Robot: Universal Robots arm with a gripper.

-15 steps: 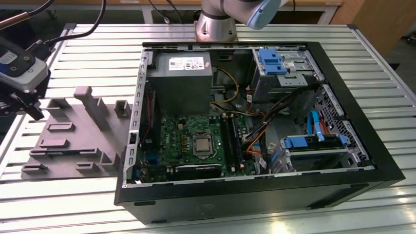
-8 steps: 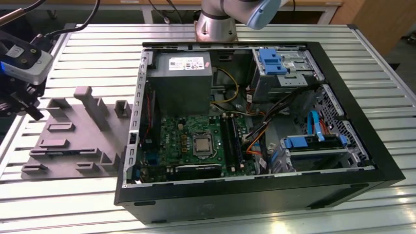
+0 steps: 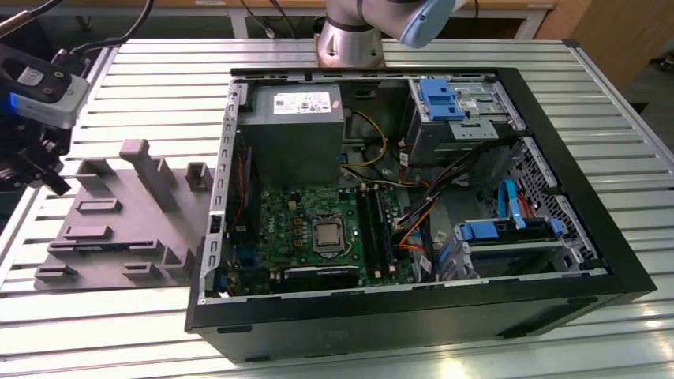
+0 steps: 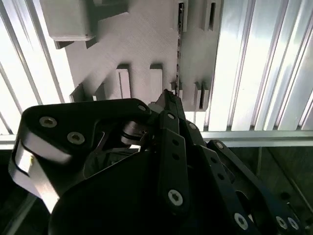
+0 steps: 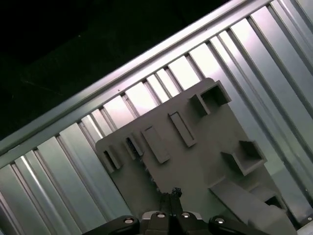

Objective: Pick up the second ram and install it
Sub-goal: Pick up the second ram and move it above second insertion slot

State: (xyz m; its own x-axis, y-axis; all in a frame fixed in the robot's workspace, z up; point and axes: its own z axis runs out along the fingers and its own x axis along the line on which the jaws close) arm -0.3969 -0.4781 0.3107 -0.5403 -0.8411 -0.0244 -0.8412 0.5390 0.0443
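Observation:
The second ram [image 4: 179, 49] is a thin dark stick standing on its edge in a slotted holder of the grey fixture plate [image 4: 142, 44]. A short toothed stretch of the ram [image 5: 150, 171] also shows in the first wrist view. My gripper [image 4: 168, 95] hangs over that holder with its tips together, in line with the ram's near end. I cannot tell whether the tips touch the ram. In the exterior view the gripper [image 3: 47, 178] is at the far left, over the fixture plate's [image 3: 116, 237] left corner. In the first wrist view the gripper [image 5: 171, 192] also looks shut.
The open computer case [image 3: 421, 316] lies at the exterior view's right, with long black memory slots [image 3: 374, 229] on its green motherboard beside the processor. Grey posts [image 3: 158, 178] rise from the fixture plate between the gripper and the case. The ribbed metal table [image 3: 126, 316] carries everything.

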